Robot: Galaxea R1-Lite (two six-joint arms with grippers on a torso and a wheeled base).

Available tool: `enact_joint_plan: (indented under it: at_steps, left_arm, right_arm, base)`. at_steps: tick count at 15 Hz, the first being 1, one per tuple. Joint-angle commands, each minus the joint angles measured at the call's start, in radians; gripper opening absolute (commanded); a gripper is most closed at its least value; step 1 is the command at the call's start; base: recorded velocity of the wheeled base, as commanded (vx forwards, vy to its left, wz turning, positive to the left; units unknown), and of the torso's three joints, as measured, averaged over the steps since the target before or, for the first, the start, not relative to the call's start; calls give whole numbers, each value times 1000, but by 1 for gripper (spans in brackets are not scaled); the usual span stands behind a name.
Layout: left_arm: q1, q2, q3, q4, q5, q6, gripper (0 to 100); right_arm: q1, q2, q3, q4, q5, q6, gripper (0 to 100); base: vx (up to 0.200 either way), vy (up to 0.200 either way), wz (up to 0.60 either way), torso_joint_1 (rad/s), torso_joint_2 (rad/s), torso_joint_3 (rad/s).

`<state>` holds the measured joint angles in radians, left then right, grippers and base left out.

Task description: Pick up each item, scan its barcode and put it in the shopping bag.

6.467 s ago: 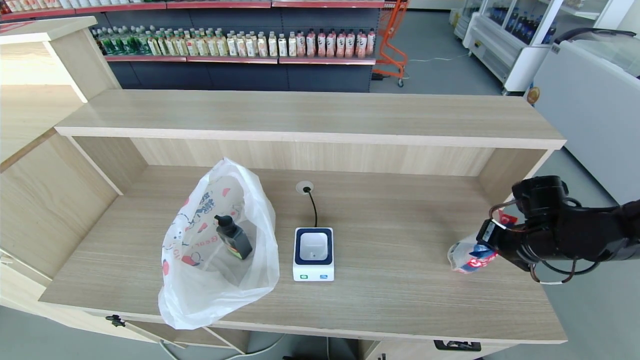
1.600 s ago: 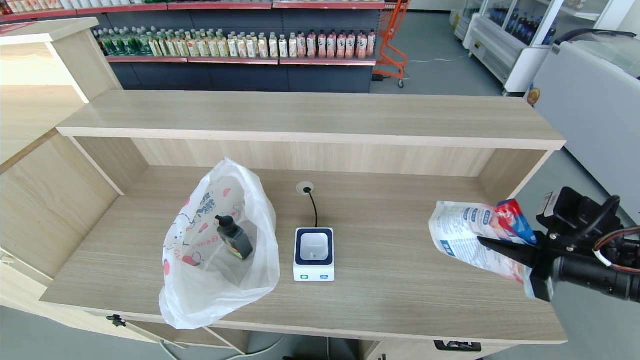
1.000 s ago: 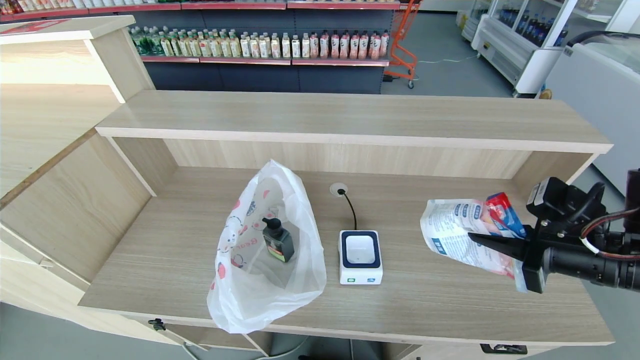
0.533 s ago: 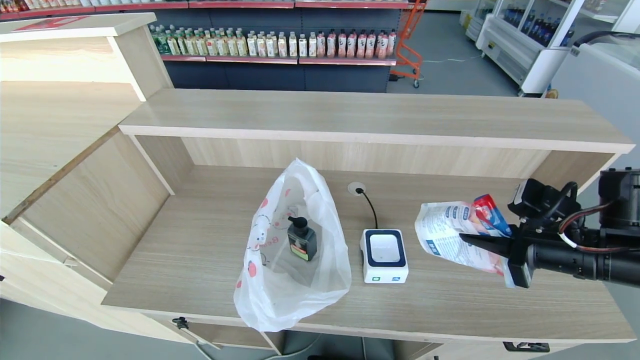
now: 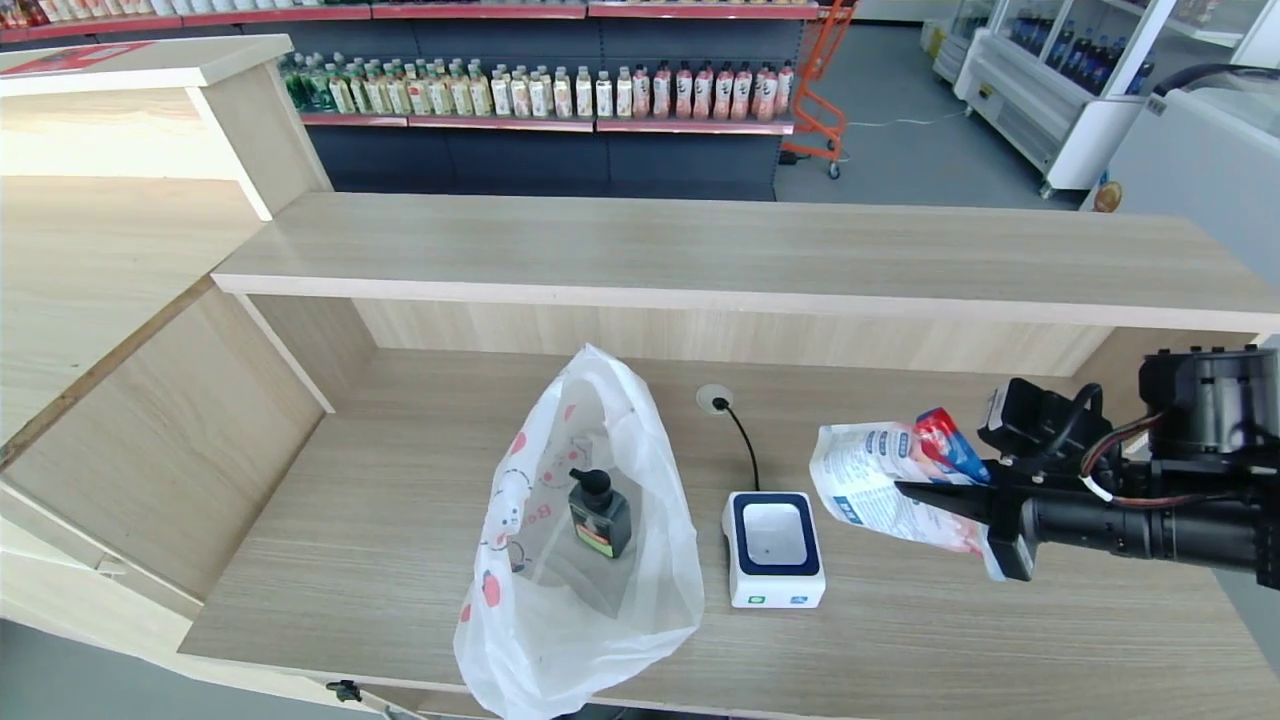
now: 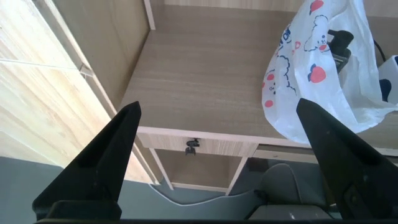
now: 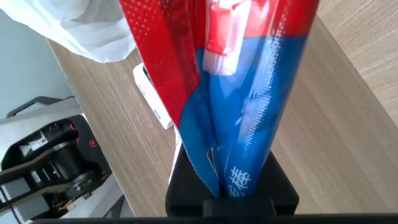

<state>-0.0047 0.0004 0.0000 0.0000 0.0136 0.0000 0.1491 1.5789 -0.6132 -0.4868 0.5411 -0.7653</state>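
Pouch (image 5: pixel 858 468) clamped in right pincer (image 5: pixel 912 491) — far fingertip hidden behind it.

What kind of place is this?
Most likely a shop's checkout: shelves of drink bottles stand behind the wooden counter, and a barcode scanner and a shopping bag sit on it.

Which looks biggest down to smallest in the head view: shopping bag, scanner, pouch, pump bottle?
1. shopping bag
2. pouch, though it is held up nearer the camera, so its lead over the scanner is unsure
3. scanner
4. pump bottle
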Motion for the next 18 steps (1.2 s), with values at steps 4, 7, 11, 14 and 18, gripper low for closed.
enact_joint_plan:
  at_steps: [4,7,11,14,18]
  left_arm:
    - [0,0,0,0,0,0,100]
    - [0,0,0,0,0,0,100]
    - [0,0,0,0,0,0,100]
    - [0,0,0,0,0,0,100]
    - [0,0,0,0,0,0,100]
  right_arm:
    - [4,93,-11,2,74,-86,0]
    - [4,154,-22,-1,188,-192,0]
    - [4,225,-28,-95,283,-353,0]
    - [0,311,-25,-156,307,-442,0]
    - [15,385,-56,-168,313,-476,0]
  base:
    - [0,0,0,0,0,0]
    - [0,0,0,0,0,0]
    - [0,0,0,0,0,0]
    - [0,0,0,0,0,0]
    - [0,0,0,0,0,0]
